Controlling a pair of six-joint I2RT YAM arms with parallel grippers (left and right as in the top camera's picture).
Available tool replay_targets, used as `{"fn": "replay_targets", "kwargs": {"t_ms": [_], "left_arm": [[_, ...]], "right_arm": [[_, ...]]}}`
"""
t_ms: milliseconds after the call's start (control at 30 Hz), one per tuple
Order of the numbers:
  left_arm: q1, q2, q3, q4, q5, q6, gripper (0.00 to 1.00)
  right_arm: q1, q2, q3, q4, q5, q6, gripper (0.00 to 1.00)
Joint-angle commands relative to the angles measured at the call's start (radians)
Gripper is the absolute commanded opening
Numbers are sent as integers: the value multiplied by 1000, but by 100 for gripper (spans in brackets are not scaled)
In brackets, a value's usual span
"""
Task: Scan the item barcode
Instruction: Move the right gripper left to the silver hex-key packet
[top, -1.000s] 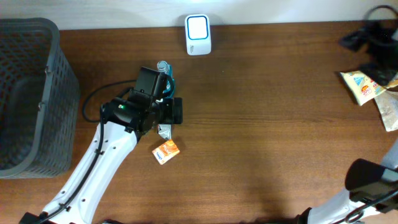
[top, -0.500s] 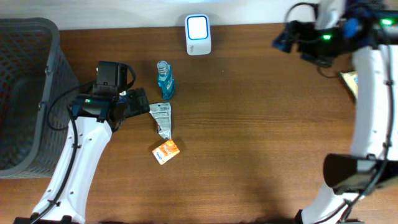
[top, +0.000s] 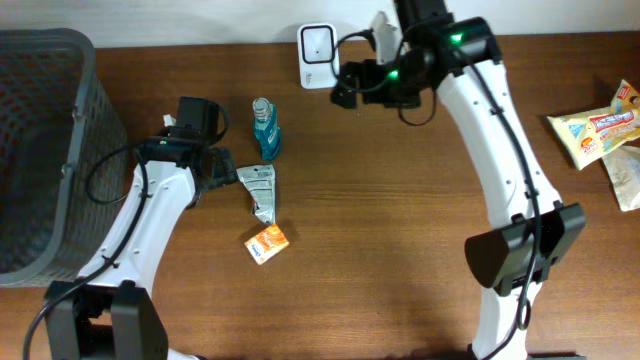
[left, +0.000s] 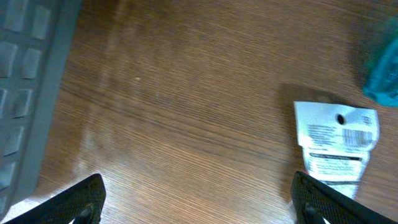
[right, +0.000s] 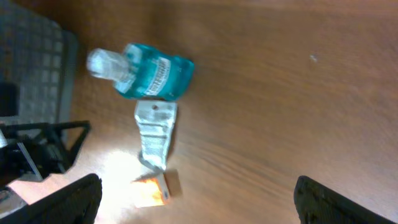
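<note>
My right gripper (top: 345, 92) now up beside scanner (top: 318, 45), 12 o'clock; left gripper (top: 220, 170) now backed off pouch (top: 260, 190), at its 9 o'clock. Both finger pairs spread, empty; scan unstarted.

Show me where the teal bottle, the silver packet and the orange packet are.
teal bottle (top: 265, 138), overhead view, on its body below the cap.
silver packet (left: 336, 138), left wrist view, on its printed face.
orange packet (top: 267, 243), overhead view, on its middle.
</note>
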Motion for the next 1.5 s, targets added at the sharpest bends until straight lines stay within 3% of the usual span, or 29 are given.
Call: {"fn": "replay_targets", "kwargs": {"t_ms": [0, 167, 300, 500, 567, 767, 833, 900, 1033, 1200, 1467], "left_arm": [[48, 12, -8, 3, -21, -24, 95], [71, 12, -8, 31, 174, -23, 94], [68, 13, -8, 39, 219, 23, 79], [69, 16, -8, -72, 349, 107, 91], [69, 16, -8, -88, 336, 116, 99], [98, 16, -8, -52, 151, -2, 100], [120, 16, -8, -49, 149, -36, 100], [137, 16, -8, -49, 149, -46, 99], [150, 16, -8, -49, 149, -46, 99], [150, 16, -8, -47, 148, -46, 99], [152, 16, -8, -46, 70, -117, 99]], "right_arm": [[50, 9, -3, 34, 93, 11, 99], [80, 54, -3, 47, 158, -60, 99], [85, 113, -3, 24, 159, -183, 98], [86, 148, -3, -89, 142, -165, 99], [92, 148, -3, -135, 42, -165, 99], [155, 148, -3, -203, -20, -196, 99], [191, 148, -6, -202, -18, -194, 87], [230, 148, -8, -195, -18, -191, 85], [305, 148, -34, -92, -10, -58, 84], [391, 148, -132, 58, 183, 200, 73], [438, 148, -309, 283, 245, 386, 72]]}}
